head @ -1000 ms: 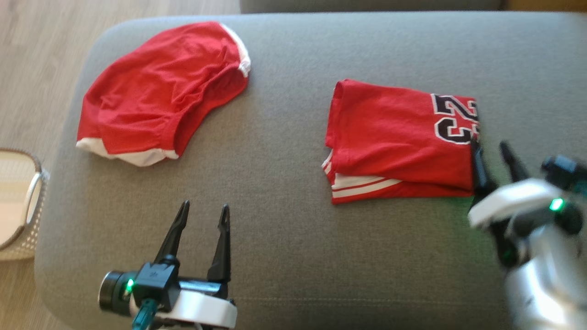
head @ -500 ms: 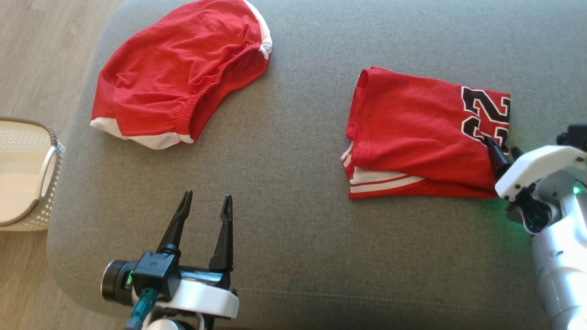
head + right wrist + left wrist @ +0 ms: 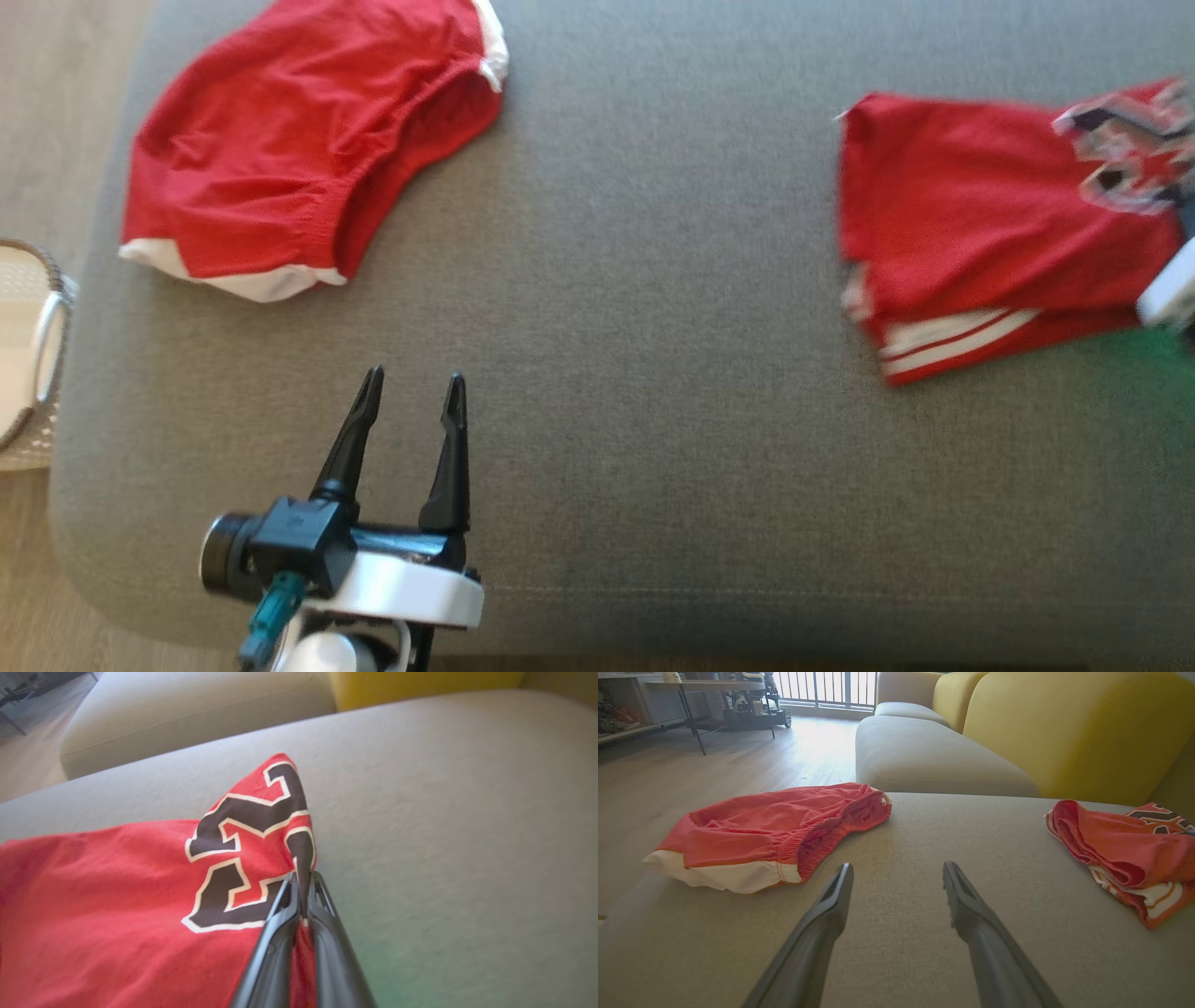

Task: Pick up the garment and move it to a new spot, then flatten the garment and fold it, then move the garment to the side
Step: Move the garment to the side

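Observation:
The garment, a folded red jersey (image 3: 980, 205) with a black-and-white number, lies at the right of the grey cushion (image 3: 653, 392). In the right wrist view my right gripper (image 3: 302, 877) is shut on the jersey (image 3: 117, 882) at its numbered edge, which is pulled up into a peak. That arm's pale wrist (image 3: 1167, 291) shows at the right edge of the head view. My left gripper (image 3: 411, 397) hovers open over bare cushion near the front edge, holding nothing. In the left wrist view the left gripper (image 3: 896, 872) points between the jersey (image 3: 1115, 854) and a second garment.
Red shorts (image 3: 299, 149) with white trim lie crumpled at the cushion's far left, also in the left wrist view as shorts (image 3: 770, 826). A white woven basket (image 3: 28, 373) stands on the floor to the left. A yellow sofa back (image 3: 1064, 728) rises behind.
My right gripper has shut on the jersey's numbered edge and dragged it to the right, away from the shorts, lifting that corner. The head camera has shifted. The left gripper stays open.

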Tool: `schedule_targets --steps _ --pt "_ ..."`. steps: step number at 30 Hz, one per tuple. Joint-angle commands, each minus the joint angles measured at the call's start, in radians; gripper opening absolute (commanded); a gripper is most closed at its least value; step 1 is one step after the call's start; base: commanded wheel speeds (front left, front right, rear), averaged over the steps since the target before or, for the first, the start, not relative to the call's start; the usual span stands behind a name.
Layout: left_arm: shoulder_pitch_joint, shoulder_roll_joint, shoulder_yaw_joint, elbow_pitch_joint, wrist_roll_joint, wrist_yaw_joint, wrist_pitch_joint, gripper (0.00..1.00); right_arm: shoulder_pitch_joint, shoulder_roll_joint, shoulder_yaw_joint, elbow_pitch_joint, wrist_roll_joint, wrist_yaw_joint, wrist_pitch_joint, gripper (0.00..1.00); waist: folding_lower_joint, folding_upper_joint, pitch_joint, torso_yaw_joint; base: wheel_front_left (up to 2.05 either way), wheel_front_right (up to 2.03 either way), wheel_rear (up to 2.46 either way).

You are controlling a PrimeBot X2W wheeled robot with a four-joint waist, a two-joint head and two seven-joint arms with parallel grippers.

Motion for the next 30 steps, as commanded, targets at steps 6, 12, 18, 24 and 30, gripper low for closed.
schedule_targets --steps 6,12,18,24,30 --pt "-0.097 -0.005 0.027 -0.059 -0.001 -0.033 -0.012 1.0 -0.175 -0.13 -0.043 -0.089 -0.128 0.0 -0.042 0.0 0.0 0.0 0.135 -0.061 0.0 0.0 0.0" --pt "-0.146 -0.005 0.011 -0.071 -0.004 -0.046 -0.012 1.0 -0.24 -0.171 -0.113 -0.181 -0.225 0.0 0.006 0.0 0.0 0.0 0.219 -0.085 0.0 0.0 0.0" --pt "-0.177 -0.005 0.0 -0.075 -0.013 -0.046 -0.012 1.0 -0.235 -0.188 -0.231 -0.302 -0.372 0.0 0.036 0.0 0.0 0.0 0.26 -0.09 0.0 0.0 0.0" --pt "-0.2 -0.005 -0.009 -0.069 -0.025 -0.049 -0.012 1.0 -0.176 -0.133 -0.321 -0.491 -0.525 0.0 0.085 0.0 0.0 0.0 0.283 -0.091 0.0 0.0 0.0" --pt "-0.218 -0.005 -0.01 -0.064 -0.032 -0.054 -0.012 1.0 -0.133 -0.105 -0.368 -0.618 -0.602 0.0 0.139 0.0 0.0 0.0 0.299 -0.079 0.0 0.0 0.0"
